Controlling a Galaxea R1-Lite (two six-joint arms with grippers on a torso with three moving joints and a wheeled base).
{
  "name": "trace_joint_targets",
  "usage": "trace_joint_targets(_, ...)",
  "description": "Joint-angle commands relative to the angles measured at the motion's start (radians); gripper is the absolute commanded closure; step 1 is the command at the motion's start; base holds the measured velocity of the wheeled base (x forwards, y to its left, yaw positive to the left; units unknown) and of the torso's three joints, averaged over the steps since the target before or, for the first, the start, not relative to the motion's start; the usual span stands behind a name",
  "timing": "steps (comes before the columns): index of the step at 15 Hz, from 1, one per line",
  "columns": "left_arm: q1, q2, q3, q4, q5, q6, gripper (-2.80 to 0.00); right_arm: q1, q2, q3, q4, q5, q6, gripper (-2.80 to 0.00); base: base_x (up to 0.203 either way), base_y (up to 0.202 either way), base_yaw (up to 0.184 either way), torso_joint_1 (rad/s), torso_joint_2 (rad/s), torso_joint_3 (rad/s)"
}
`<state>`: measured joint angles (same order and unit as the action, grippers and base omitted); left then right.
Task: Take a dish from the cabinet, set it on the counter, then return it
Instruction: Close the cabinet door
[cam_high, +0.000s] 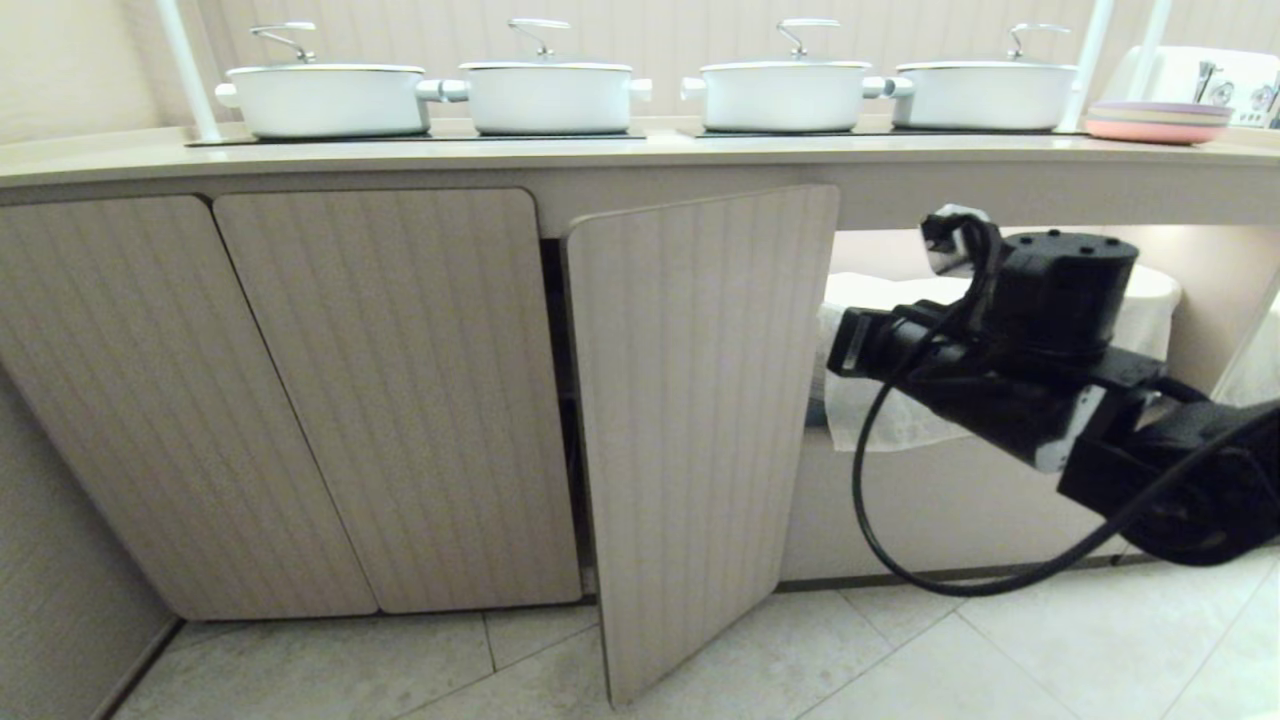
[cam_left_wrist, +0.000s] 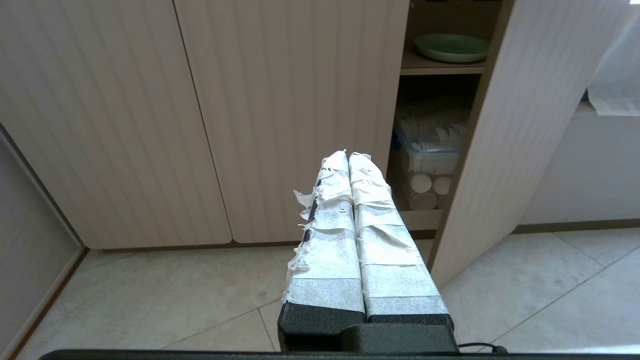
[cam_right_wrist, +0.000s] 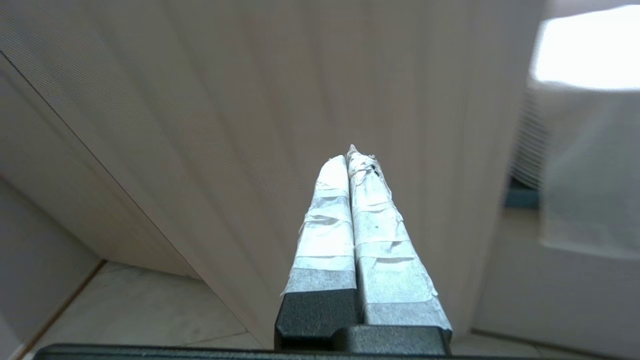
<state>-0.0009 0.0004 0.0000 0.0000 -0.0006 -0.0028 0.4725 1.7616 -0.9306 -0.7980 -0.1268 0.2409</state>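
Observation:
The cabinet's ribbed door (cam_high: 700, 420) stands half open, swung out toward me. In the left wrist view the pale green dish (cam_left_wrist: 451, 47) lies on the inner shelf (cam_left_wrist: 440, 70) of the cabinet. The counter (cam_high: 400, 155) runs along above. My right gripper (cam_right_wrist: 351, 152) is shut and empty, close to the outer face of that door; in the head view the arm reaches in from the right, with the gripper (cam_high: 842, 352) at the door's hinged edge. My left gripper (cam_left_wrist: 348, 155) is shut and empty, well above the floor, facing the cupboard fronts.
Several white lidded pots (cam_high: 330, 98) stand on the hob panels. Stacked pink and purple plates (cam_high: 1158, 120) sit at the counter's right end. A plastic box (cam_left_wrist: 430, 150) fills the cabinet's lower part. A white-draped object (cam_high: 1150, 290) sits right of the door.

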Motion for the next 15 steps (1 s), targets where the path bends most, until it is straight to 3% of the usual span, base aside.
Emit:
trace_joint_targets(1, -0.001, 0.0, 0.0, 0.0, 0.0, 0.0, 0.0, -0.024, -0.09, 0.065, -0.002, -0.001, -0.002, 0.0, 0.0, 0.0, 0.0, 0.0, 0.0, 0.0)
trace_joint_targets(5, -0.001, 0.0, 0.0, 0.0, -0.001, 0.0, 0.0, -0.116, -0.169, 0.19, -0.009, -0.001, -0.109, 0.0, 0.0, 0.0, 0.0, 0.0, 0.0, 0.0)
trace_joint_targets(8, 0.001, 0.0, 0.0, 0.0, -0.001, 0.0, 0.0, -0.183, -0.23, 0.312, -0.039, -0.002, -0.147, 0.0, 0.0, 0.0, 0.0, 0.0, 0.0, 0.0)
trace_joint_targets(15, 0.001, 0.0, 0.0, 0.0, -0.001, 0.0, 0.0, -0.294, -0.446, 0.819, -0.175, -0.001, -0.25, 0.0, 0.0, 0.0, 0.0, 0.0, 0.0, 0.0)
